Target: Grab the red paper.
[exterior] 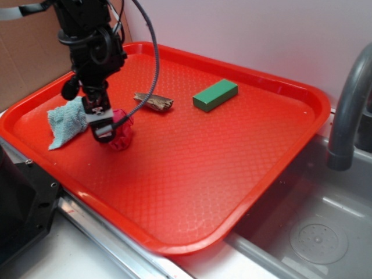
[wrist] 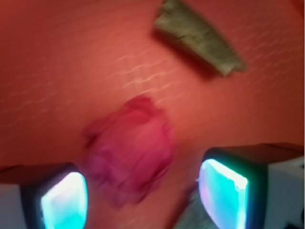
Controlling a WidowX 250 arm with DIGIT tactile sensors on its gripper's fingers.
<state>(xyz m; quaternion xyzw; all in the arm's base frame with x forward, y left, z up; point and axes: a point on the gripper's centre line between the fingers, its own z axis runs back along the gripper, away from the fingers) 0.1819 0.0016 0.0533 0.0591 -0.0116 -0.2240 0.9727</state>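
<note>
The red paper [exterior: 122, 131] is a crumpled magenta-red ball on the red tray [exterior: 221, 163], at the left. My gripper [exterior: 106, 129] hangs right over it, its fingers reaching down at the ball's left side. In the wrist view the ball [wrist: 131, 148] lies between and just ahead of the two fingertips [wrist: 64, 200], closer to the left one, with a gap to the right one. My gripper [wrist: 143, 200] is open. I cannot tell whether a finger touches the paper.
A light blue cloth [exterior: 65, 121] lies just left of the gripper. A brown scrap [exterior: 154, 102] lies behind the paper, also in the wrist view [wrist: 200, 38]. A green block [exterior: 215, 95] sits farther back. A sink and faucet [exterior: 349, 110] are at right.
</note>
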